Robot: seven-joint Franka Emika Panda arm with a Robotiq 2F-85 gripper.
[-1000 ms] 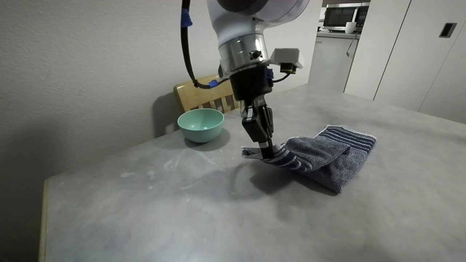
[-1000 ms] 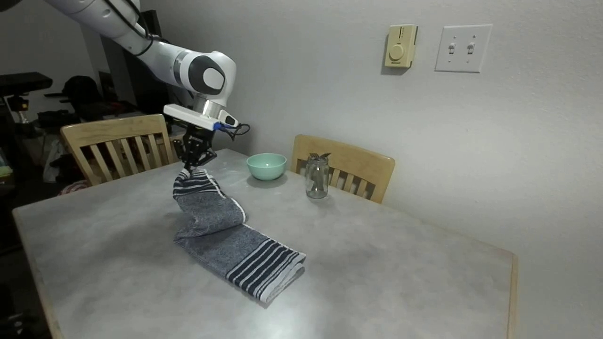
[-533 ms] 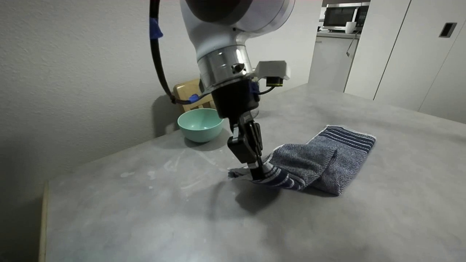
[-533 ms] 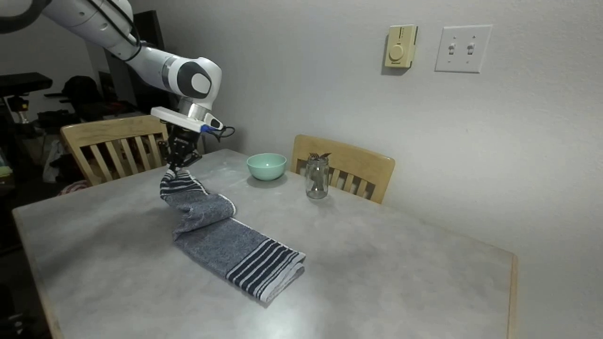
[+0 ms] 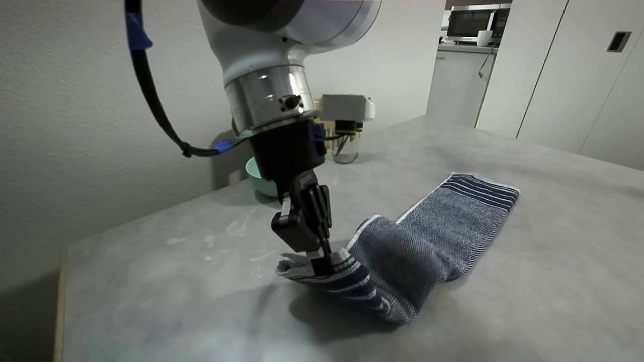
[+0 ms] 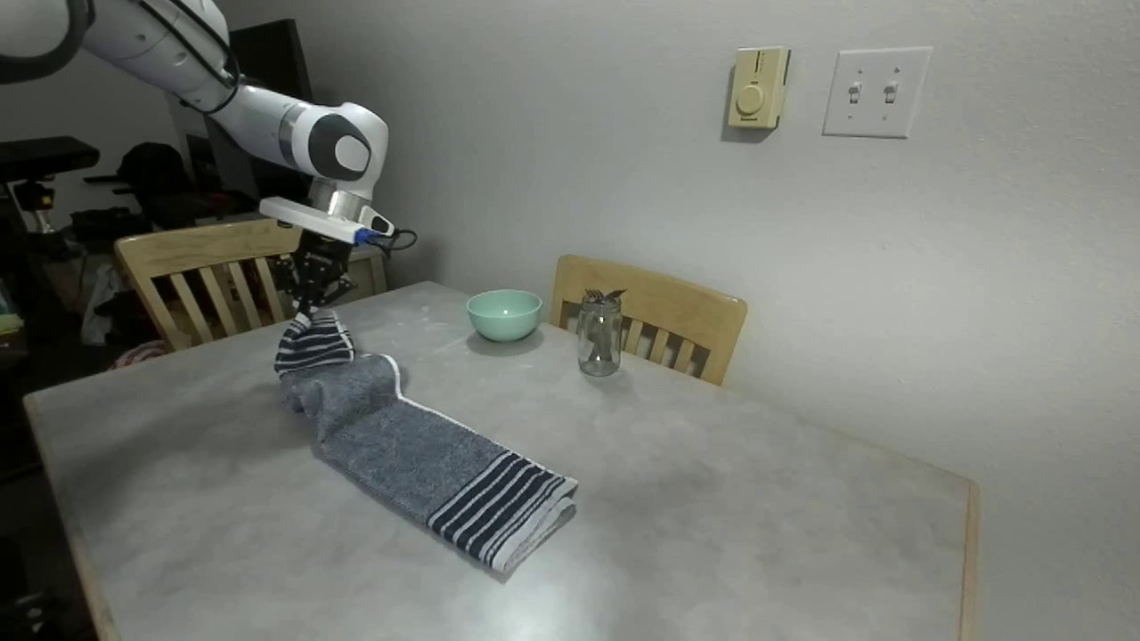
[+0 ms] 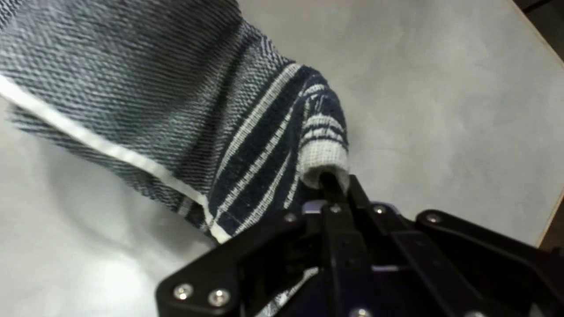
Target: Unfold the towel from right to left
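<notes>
Towel [image 6: 401,445]: blue-grey, long and narrow, dark and white stripes near both short ends, white edging. We find one striped end lying flat on the grey table [image 6: 757,552], layered edges showing; the middle bends in a loose wave, and the opposite striped end is raised, a shadow below it. Gripper [image 5: 322,265]: black, tilted; we list it as drawn narrow and holding the raised end, whose white hem bunches at its tips in the wrist view. Bowl [image 6: 504,316]: teal, upright on the table near the wall [image 6: 980,267]; we see it partly hidden by the arm [image 5: 251,53] in an exterior view. Jar [image 6: 599,343]: clear glass, upright, near the bowl, cutlery [image 6: 606,295] inside. Chair [image 6: 659,289]: wooden, behind the jar. Thermostat [image 6: 758,87] and switch plate [image 6: 877,93]: fixed to the wall. Microwave [image 5: 468,24]: in the background.
</notes>
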